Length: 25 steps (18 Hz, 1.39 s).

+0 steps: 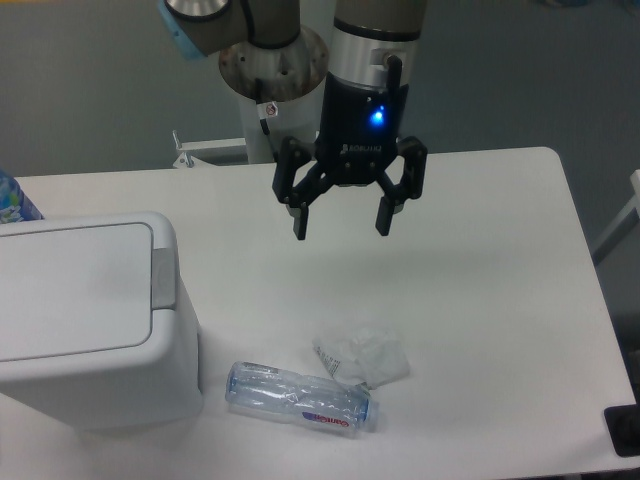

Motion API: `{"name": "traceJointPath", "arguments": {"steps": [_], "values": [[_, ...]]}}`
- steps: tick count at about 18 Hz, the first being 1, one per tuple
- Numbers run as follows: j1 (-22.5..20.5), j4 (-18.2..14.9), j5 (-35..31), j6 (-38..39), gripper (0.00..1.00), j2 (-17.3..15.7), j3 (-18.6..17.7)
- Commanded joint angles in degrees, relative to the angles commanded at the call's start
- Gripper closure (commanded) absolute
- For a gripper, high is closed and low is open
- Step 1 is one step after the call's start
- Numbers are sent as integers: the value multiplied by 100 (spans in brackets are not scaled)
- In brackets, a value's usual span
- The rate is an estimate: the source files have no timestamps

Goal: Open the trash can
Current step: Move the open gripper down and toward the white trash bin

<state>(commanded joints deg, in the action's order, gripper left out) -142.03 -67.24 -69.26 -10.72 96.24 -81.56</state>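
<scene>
At the left edge of the table [480,300] you have the trash can [90,330], lid flat and shut. It looks like stiff, light plastic, so a hard shove could slide the whole bin. Your contact point is probably the grey push tab [163,277] on the lid's right edge: press down there rather than gripping. Right of the bin lie a crushed clear bottle [300,397] and a crumpled wrapper [362,357]. Above them the gripper [341,224] hangs with fingers spread, carrying nothing, well apart from the tab
</scene>
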Motion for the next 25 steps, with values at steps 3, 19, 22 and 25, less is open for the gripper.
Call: {"name": "traceJointPath", "arguments": {"steps": [3, 19, 22, 25], "values": [[26, 0, -9, 9, 0, -35, -26], [88, 9, -26, -26, 0, 88, -53], [176, 18, -35, -26, 0, 140, -53], [185, 18, -35, -17, 0, 167, -53]]}}
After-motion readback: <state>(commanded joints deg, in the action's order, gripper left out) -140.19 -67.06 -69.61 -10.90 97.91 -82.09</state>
